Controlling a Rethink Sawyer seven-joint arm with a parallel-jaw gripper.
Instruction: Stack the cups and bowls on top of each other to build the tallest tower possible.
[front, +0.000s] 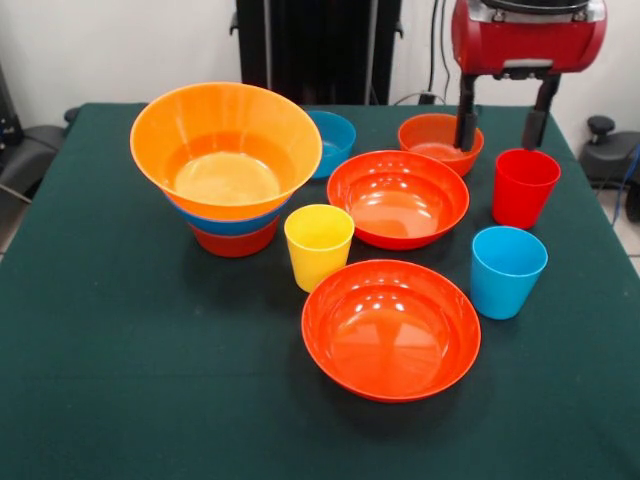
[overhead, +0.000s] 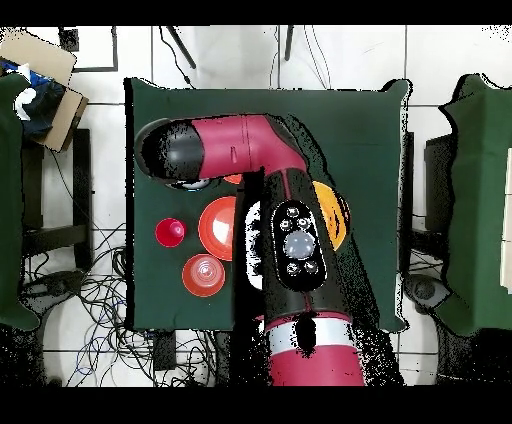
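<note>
Tool (front: 501, 128) wide, empty; only the three-bowl tower (front: 227, 165) stands, far to its side; cups and other bowls loose.

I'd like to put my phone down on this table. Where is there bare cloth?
The near strip in front of the wide red-orange bowl and the whole side beyond the nested pile are bare. Around the yellow cup, red cup and light blue cup it is crowded.

Orange-topped tower (front: 228, 165) near upright loose cups (front: 319, 244), bowls (front: 391, 329).
</note>
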